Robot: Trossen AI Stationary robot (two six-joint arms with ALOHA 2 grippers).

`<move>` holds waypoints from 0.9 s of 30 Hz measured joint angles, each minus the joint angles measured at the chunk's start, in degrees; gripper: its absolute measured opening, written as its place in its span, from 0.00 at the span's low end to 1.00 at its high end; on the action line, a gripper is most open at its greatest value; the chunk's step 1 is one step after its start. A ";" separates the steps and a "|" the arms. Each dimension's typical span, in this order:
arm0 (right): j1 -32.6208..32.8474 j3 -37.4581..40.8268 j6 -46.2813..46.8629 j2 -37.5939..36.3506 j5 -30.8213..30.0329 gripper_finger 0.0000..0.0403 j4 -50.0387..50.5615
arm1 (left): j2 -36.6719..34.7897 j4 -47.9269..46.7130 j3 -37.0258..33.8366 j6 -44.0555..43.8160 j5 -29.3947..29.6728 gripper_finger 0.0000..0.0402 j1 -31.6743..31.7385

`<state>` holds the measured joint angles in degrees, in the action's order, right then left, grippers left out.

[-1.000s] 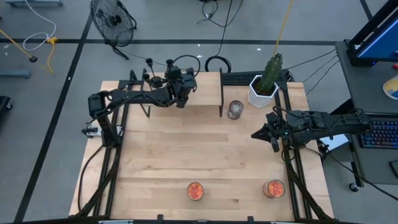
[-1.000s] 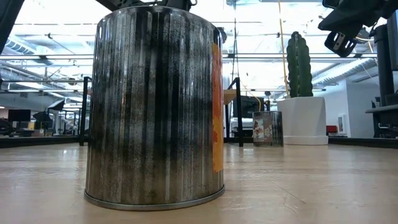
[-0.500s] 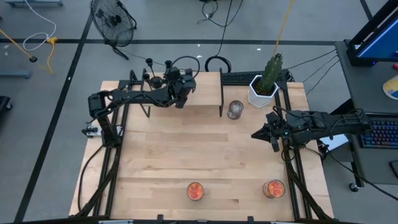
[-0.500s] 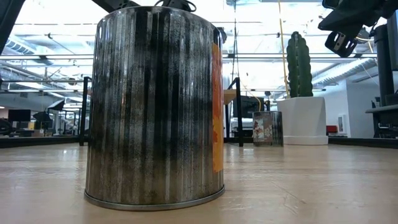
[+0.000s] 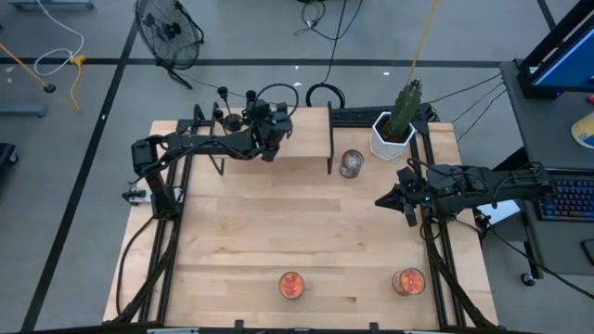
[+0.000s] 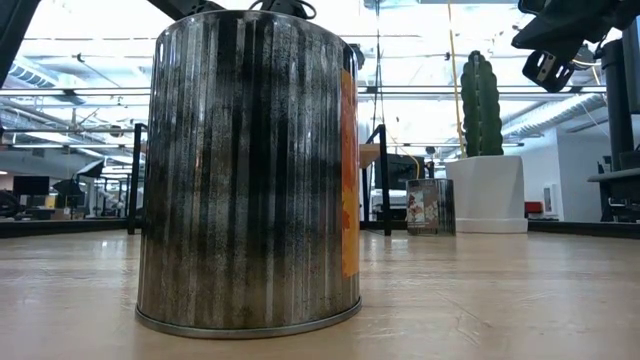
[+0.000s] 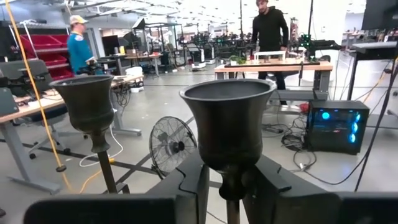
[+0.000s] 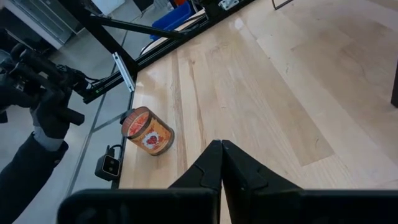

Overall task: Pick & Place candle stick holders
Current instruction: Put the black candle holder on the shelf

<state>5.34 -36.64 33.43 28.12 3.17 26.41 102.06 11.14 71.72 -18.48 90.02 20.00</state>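
The left end effector [image 5: 269,148] is at the far edge of the worktop [image 5: 306,232], above a raised wooden shelf [image 5: 278,139]. In the left wrist view its two fingers [image 7: 198,186] are opening around the thin stem of a black candle stick holder [image 7: 227,124], whose cup rises straight above them. A second candle stick holder [image 7: 91,102] stands upright just beside that one, apart from the fingers. In the high view two small dark tops [image 5: 224,92] show just beyond the end effector, past the shelf's back edge.

The right end effector [image 5: 390,198] hangs at the right edge of the worktop, well apart from the left one, with its fingers [image 8: 214,163] pressed together and holding nothing. A clear glass jar [image 5: 351,164] stands between the two end effectors, beside a white pot with a cactus [image 5: 393,130]. Two orange-filled jars sit at the near edge, one [image 5: 290,285] near the middle and one [image 5: 407,281] below the right end effector. The low view is mostly filled by a ribbed jar [image 6: 250,170].
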 joint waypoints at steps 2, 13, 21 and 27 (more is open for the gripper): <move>0.00 0.00 0.00 0.00 0.02 0.00 0.00 | 0.00 0.02 0.00 0.80 0.00 0.20 -0.18; 0.00 0.00 -0.06 0.00 0.05 0.00 0.00 | -0.13 7.91 -0.02 11.27 0.09 0.21 -0.69; 0.00 0.00 -0.04 0.02 0.06 0.00 0.00 | -0.15 10.16 -0.02 14.86 0.09 0.21 -1.08; 0.00 0.00 -0.02 0.01 0.07 0.00 0.00 | -0.17 10.14 -0.02 15.63 0.07 0.21 -2.19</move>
<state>5.34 -36.64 33.41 28.13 3.25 26.41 101.89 21.28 71.70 -2.85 90.08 17.81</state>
